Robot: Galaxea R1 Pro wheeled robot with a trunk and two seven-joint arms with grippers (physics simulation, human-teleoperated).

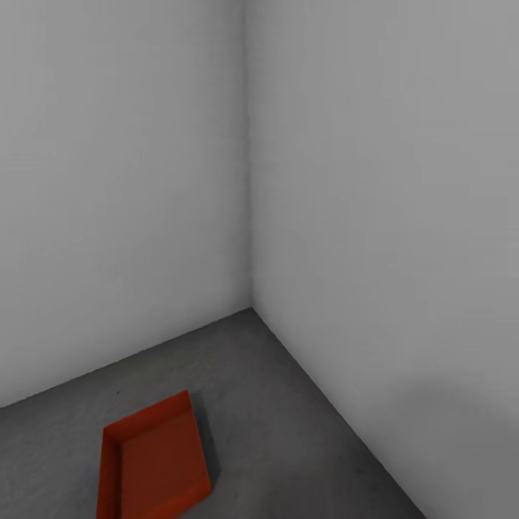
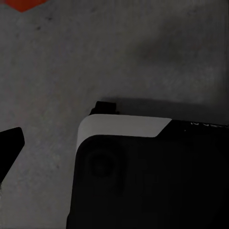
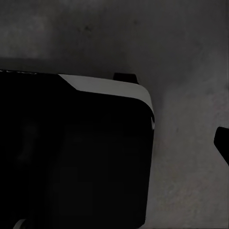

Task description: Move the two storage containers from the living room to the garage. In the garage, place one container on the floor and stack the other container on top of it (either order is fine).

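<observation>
One storage container [image 1: 153, 461] is set on the floor [image 1: 288, 425] near the corner as the stack's base; neither claw's state can be told.

The storage container [image 1: 153, 461] on the floor [image 1: 288, 432] is cut off by the head view's lower edge.

One storage container [image 1: 155, 461] lies on the floor [image 1: 288, 440] of the garage, near the corner where two plain white walls [image 1: 130, 187] meet. It is an orange-red, rectangular, open-top bin with thin plain walls, resting flat on its base with the opening upward and nothing inside. Its long axis runs obliquely to both walls, and it stands apart from each. The floor is dark grey speckled concrete. In the left wrist view, an orange-red patch [image 2: 26, 4] at the frame edge is probably the same container.
</observation>
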